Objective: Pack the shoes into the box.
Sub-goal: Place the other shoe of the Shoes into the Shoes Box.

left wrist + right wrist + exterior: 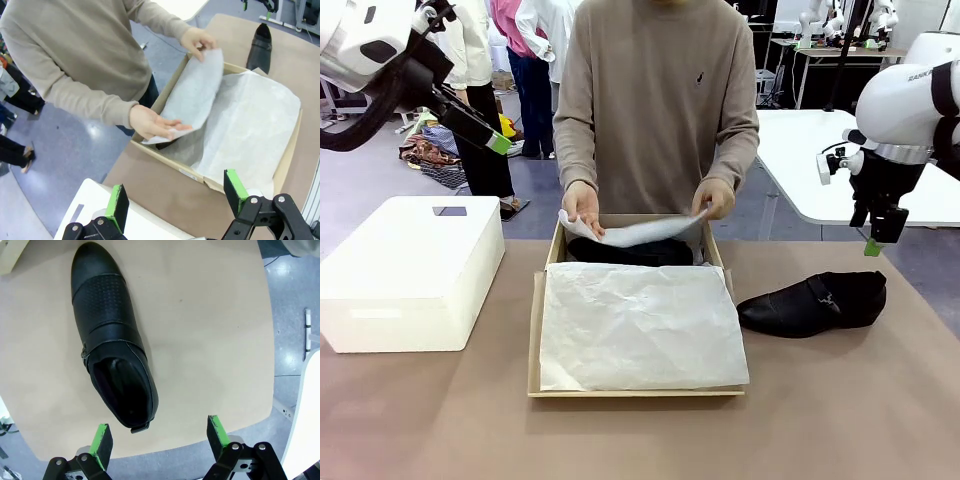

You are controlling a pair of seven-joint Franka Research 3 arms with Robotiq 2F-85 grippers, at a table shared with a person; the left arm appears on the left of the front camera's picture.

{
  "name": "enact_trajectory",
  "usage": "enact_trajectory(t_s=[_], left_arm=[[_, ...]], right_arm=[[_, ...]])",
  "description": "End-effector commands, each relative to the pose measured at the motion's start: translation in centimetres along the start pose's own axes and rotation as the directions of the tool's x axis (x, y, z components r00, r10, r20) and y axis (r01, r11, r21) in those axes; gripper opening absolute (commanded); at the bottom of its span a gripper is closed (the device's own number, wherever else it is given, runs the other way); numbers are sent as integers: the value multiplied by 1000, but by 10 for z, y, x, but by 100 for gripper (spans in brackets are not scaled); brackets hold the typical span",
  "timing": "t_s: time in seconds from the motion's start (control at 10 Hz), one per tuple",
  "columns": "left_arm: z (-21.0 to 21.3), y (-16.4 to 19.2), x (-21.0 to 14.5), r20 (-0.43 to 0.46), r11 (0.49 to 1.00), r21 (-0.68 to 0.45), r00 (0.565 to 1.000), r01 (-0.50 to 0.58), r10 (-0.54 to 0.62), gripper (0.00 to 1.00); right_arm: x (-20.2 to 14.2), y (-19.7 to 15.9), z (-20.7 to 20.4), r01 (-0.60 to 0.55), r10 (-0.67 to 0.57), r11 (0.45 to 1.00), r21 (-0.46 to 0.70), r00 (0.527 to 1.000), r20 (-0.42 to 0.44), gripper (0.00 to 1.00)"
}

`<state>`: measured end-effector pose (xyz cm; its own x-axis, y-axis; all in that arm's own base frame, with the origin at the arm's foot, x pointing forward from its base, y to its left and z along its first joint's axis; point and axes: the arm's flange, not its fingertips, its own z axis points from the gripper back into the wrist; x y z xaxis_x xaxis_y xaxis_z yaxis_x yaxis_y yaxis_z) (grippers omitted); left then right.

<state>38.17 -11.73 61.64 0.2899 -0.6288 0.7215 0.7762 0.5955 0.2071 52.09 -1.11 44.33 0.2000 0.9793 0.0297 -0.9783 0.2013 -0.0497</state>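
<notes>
A tan cardboard box lies open in the middle of a brown table, seen from the robot's side. White tissue paper lines the box and covers most of its floor. One black shoe lies crosswise at the far end of the box, partly hidden under a loose tissue sheet. A person in a beige sweater stands at the far side of the table and holds that sheet above the shoe, one hand at one end and the other hand at the opposite end. The second shoe lies on the bare table just to the right of the box, upright on its sole, its pointed toe facing the box and its heel facing the table's right edge. A larger white box sits on the table to the left, apart from the cardboard box. The left gripper hangs high at the left, over the white box's far corner, its green-padded jaws spread wide with nothing between them. The right gripper hangs above the right end of the table, just past the heel of the second shoe, jaws likewise spread wide, empty, and clear of the leather.
</notes>
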Motion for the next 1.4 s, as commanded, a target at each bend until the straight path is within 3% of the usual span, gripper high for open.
enact_trajectory(t_s=[0.0,0.4,1.3], left_arm=[[1,0,-1,13,1000,-13,1000,-4,4,100],[1,0,-1,13,1000,-13,1000,-4,4,100],[1,0,-1,13,1000,-13,1000,-4,4,100]], right_arm=[[-1,0,3,2,-2,1000,-5,1000,1,100],[0,0,0,0,0,1000,0,1000,0,100],[-13,-23,-54,-73,71,997,28,995,66,100]])
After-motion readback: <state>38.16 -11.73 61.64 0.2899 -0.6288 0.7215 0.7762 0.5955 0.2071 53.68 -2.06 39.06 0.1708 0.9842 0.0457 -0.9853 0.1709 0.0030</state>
